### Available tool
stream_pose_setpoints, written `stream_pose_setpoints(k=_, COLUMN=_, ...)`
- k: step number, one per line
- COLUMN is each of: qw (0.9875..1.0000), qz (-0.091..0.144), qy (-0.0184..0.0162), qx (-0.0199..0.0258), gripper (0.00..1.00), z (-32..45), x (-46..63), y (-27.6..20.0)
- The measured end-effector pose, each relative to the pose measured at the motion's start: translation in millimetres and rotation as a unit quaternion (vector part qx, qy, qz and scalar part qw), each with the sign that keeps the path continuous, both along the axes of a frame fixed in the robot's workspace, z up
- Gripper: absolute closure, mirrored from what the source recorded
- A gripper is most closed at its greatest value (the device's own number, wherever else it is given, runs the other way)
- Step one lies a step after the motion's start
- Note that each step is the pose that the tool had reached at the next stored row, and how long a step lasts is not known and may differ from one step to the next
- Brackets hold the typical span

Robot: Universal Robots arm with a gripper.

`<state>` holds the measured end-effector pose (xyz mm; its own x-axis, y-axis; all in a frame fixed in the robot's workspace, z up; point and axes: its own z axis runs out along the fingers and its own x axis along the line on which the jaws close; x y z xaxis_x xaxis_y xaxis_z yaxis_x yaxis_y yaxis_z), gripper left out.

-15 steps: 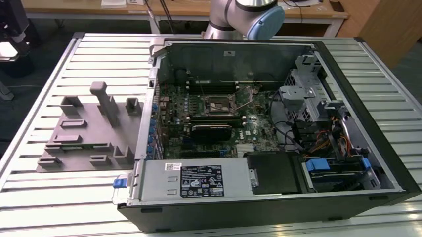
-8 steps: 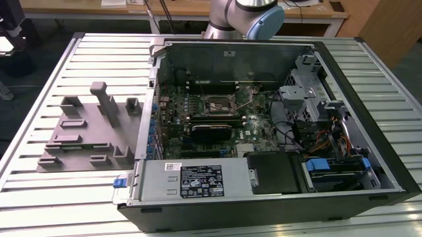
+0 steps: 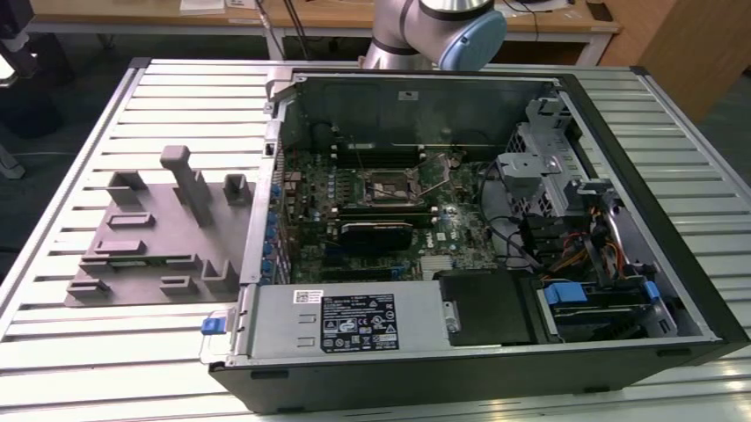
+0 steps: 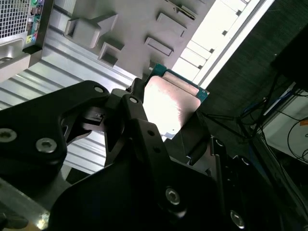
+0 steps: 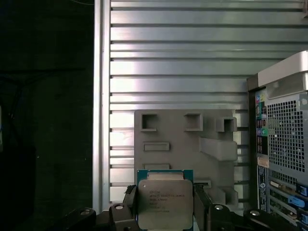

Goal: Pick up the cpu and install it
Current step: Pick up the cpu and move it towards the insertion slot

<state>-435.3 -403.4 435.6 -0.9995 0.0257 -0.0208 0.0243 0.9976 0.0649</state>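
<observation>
We see the gripper (image 5: 165,208) pinching the cpu (image 5: 165,195) by two opposite edges between its fingers (image 5: 131,199). The chip hangs clear above the grey fixture (image 5: 183,144), silver face showing.

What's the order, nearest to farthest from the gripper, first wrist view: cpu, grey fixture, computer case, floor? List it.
1. cpu, in the gripper.
2. grey fixture beyond, computer case beside it: too close to call.
3. floor, past the table.

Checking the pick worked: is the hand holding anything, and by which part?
Yes: the hand holds the cpu, clamped by two opposite side edges.
</observation>
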Motion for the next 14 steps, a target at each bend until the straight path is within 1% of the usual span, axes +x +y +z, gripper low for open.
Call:
stream_pose_setpoints(k=3, qw=1.0000, qz=0.000, qy=0.0000, qx=0.0000, gripper=0.45, z=3.3, x=0.0, y=0.0)
stream_pose_setpoints(k=8, qw=1.0000, qz=0.000, qy=0.0000, qx=0.0000, gripper=0.45, z=3.4, x=0.1, y=0.1)
stream_pose_setpoints(k=14, qw=1.0000, qz=0.000, qy=0.0000, qx=0.0000, gripper=0.45, z=3.4, x=6.9, y=0.0)
